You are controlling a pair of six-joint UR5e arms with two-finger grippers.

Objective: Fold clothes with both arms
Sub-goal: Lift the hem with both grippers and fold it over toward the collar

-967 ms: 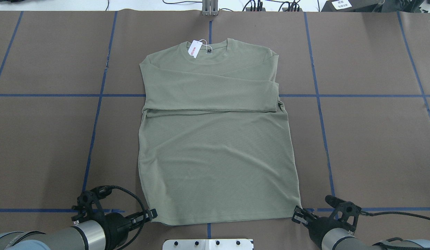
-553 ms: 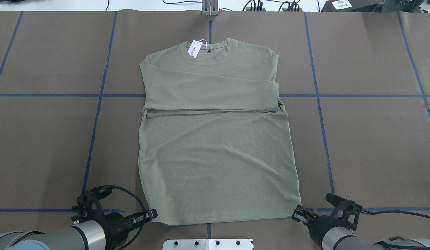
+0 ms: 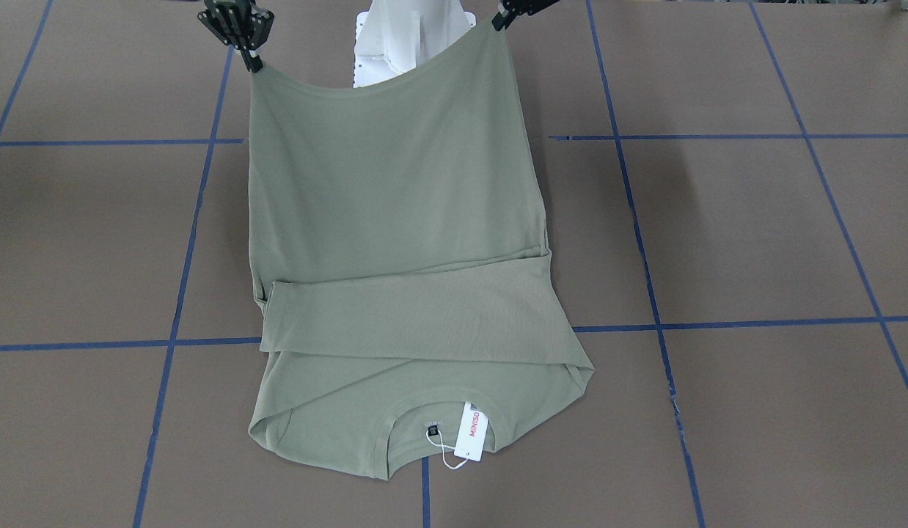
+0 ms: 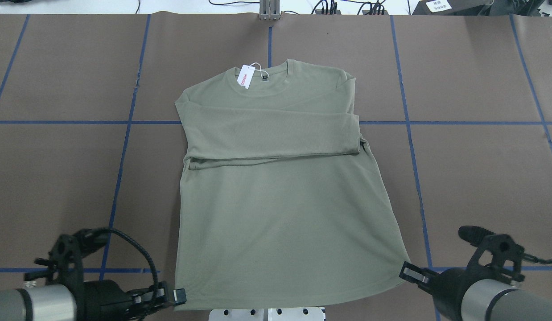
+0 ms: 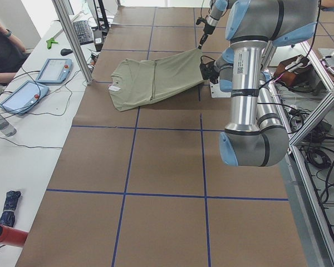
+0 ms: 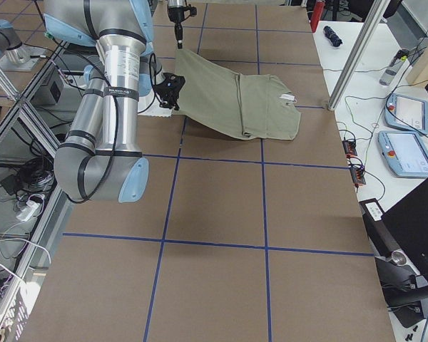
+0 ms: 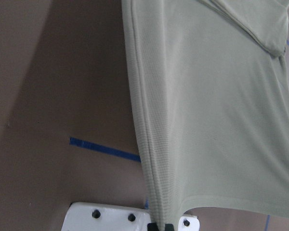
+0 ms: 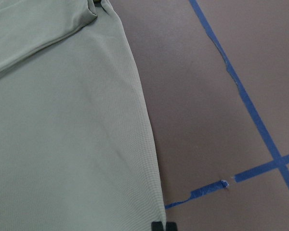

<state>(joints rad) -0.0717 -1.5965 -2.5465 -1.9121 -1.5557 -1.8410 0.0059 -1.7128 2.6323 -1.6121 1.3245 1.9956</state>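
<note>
L gripper (image 4: 180,295) is clamped on the shirt's near-left hem corner. It now sits higher & closer to the robot than a sec ago, when it was already holding that corner lower above the table. Shirt (image 4: 276,200): the hem is up off the table (image 4: 57,169), slung btwn both grippers w/ a slight sag in the front view. The collar end w/ hang tag (image 4: 245,76) lies on the table but has slid a bit toward the robot. Sleeves (image 4: 271,133) are folded across the chest, as before. R gripper (image 4: 405,270) is likewise pinched tight on the near-right corner, also raised. Prob. meaning: both grasps held and the lift is under way. Next comes carrying the hem fwd to the collar for the half-fold. Count: 1 shirt, 1 hang tag, 2 arms (image 5: 247,83), 2 grippers.
</note>
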